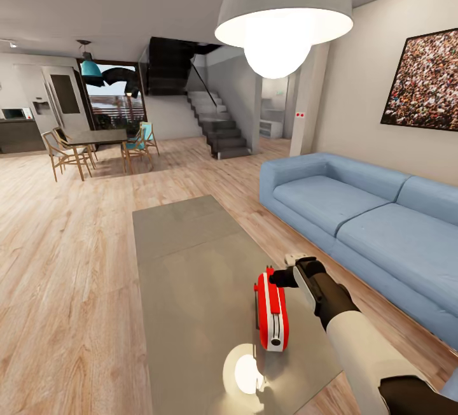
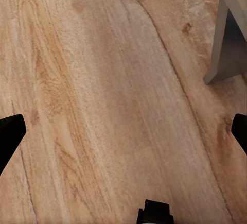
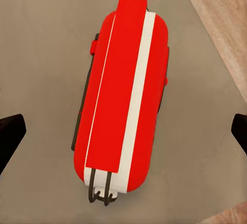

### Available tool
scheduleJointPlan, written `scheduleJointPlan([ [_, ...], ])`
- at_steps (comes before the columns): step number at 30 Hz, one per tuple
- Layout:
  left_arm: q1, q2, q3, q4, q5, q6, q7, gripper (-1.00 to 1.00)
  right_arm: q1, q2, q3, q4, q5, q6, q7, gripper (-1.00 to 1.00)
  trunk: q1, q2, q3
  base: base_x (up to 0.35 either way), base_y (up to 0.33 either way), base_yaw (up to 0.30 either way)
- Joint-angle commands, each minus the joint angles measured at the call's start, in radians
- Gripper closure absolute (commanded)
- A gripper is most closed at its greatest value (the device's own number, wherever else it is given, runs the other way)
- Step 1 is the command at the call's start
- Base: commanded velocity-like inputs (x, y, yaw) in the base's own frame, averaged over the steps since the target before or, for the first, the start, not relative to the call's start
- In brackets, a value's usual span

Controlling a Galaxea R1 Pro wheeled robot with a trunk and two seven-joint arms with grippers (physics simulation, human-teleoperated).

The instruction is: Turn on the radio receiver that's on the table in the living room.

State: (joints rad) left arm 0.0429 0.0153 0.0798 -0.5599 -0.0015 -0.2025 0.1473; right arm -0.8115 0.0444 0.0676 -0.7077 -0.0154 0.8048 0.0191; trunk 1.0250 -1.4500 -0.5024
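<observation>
Hovering over the radio receiver point(image 1: 271, 309), the robot's right hand point(image 1: 294, 270) is spread wide and grasping nothing, its fingertips point(image 3: 10, 134) set well apart either side of the red casing. The radio sits near the sofa-side edge of the glossy grey table point(image 1: 184, 256). The left hand point(image 2: 123, 131), likewise released, hangs above the wood floor point(image 2: 103, 80) beside a table leg point(image 2: 218, 44).
</observation>
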Motion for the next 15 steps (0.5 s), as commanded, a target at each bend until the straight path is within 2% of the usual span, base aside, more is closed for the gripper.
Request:
scheduleJointPlan([
  [1, 0.0, 0.0, 0.0, 0.0, 0.0, 0.0, 0.0, -1.0, 0.0, 0.0, 0.0, 0.0, 0.0, 0.0, 0.0, -1.0, 0.0, 0.0, 0.0, 0.0, 0.0, 0.0],
  [11, 0.0, 0.0, 0.0, 0.0, 0.0, 0.0, 0.0, -1.0, 0.0, 0.002, 0.002, 0.001, 0.003, -0.005, 0.005, -1.0, 0.0, 0.0, 0.0, 0.0, 0.0, 0.0],
  [15, 0.0, 0.0, 0.0, 0.0, 0.0, 0.0, 0.0, -1.0, 0.0, 0.002, 0.003, 0.001, 0.003, -0.042, 0.013, -1.0, 0.0, 0.0, 0.0, 0.0, 0.0, 0.0],
])
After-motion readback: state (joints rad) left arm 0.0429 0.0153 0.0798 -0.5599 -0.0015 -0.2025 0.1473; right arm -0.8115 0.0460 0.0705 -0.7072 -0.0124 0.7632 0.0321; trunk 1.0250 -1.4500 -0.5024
